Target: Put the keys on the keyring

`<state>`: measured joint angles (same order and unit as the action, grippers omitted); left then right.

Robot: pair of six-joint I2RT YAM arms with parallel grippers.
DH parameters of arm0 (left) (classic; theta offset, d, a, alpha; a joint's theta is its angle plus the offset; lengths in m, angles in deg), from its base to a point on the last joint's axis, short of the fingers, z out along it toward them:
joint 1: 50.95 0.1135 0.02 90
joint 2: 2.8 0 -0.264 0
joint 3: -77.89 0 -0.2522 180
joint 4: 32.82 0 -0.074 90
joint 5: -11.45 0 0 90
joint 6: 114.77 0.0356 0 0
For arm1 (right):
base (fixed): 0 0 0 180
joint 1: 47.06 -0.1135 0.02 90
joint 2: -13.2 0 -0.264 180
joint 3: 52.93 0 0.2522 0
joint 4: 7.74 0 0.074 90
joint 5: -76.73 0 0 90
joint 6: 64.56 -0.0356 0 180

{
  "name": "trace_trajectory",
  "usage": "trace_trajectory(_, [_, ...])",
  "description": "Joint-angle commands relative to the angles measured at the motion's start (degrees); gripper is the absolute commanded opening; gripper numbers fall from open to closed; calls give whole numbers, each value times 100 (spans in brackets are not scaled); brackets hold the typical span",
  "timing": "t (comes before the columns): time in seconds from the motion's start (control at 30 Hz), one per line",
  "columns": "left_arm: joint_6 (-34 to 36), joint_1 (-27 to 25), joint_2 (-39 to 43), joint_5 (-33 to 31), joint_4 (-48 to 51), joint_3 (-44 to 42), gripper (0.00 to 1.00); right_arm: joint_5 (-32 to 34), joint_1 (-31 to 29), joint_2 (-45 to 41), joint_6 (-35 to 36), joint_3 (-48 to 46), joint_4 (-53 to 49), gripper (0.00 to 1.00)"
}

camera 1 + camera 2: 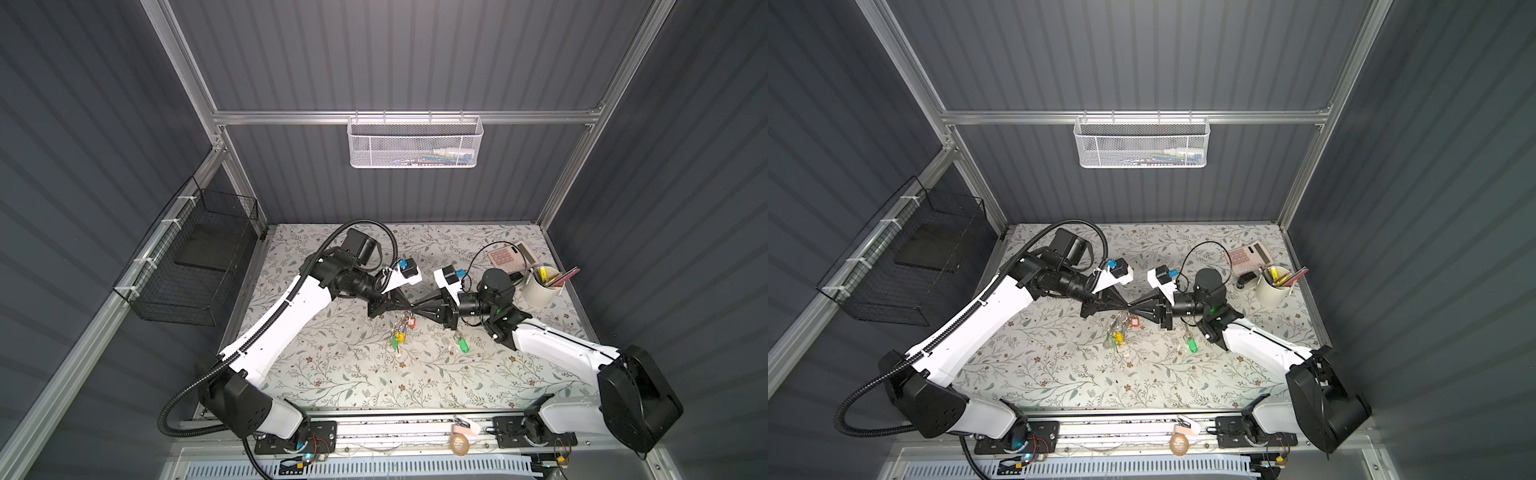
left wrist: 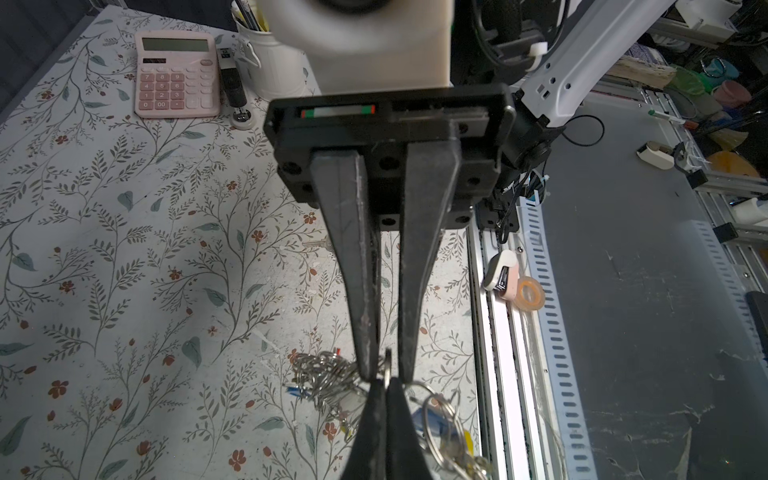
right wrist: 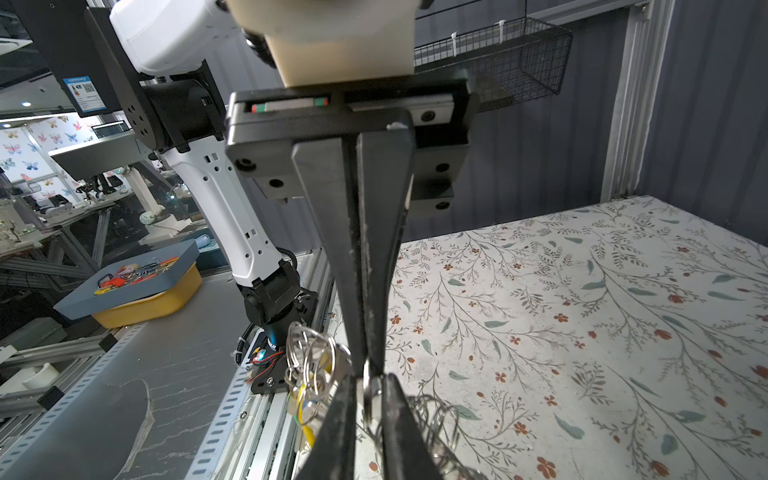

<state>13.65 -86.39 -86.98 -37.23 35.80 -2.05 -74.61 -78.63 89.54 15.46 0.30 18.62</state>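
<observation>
Grey keyring: left fingers clenched on it
Right fingers: straddle it, grip unclear
Green-tag keys: on worktop, near Right fingers

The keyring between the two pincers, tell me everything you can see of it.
The keyring is a grey metal loop crowded with small silver rings and red, yellow, blue and green plastic tags, bunched together near the middle of the table. The shut left pincer pinches its rim. The rim also stands between the right pincer's parted fingers, grip unclear.
</observation>
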Motion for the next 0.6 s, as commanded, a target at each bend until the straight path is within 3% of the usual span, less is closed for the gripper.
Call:
trace_trajectory(0.0, [43, -33, -34, 122, 17, 137, 0, 28, -30, 11, 102, 167, -121, 15])
trace_trajectory(0.1, [31, -30, -36, 86, 9, 121, 0, 86, -28, -41, 169, 167, -214, 16])
trace_trajectory(0.17, [32, -33, -17, 61, 1, 98, 0, 196, -25, -144, 262, 152, -337, 30])
trace_trajectory(0.27, [15, -33, 32, 75, -65, 29, 0, 378, 50, -455, 369, -3, -298, 37])
trace_trajectory(0.57, [5, -33, 15, 86, -56, 29, 0, 321, 95, -544, 208, -20, -211, 39])
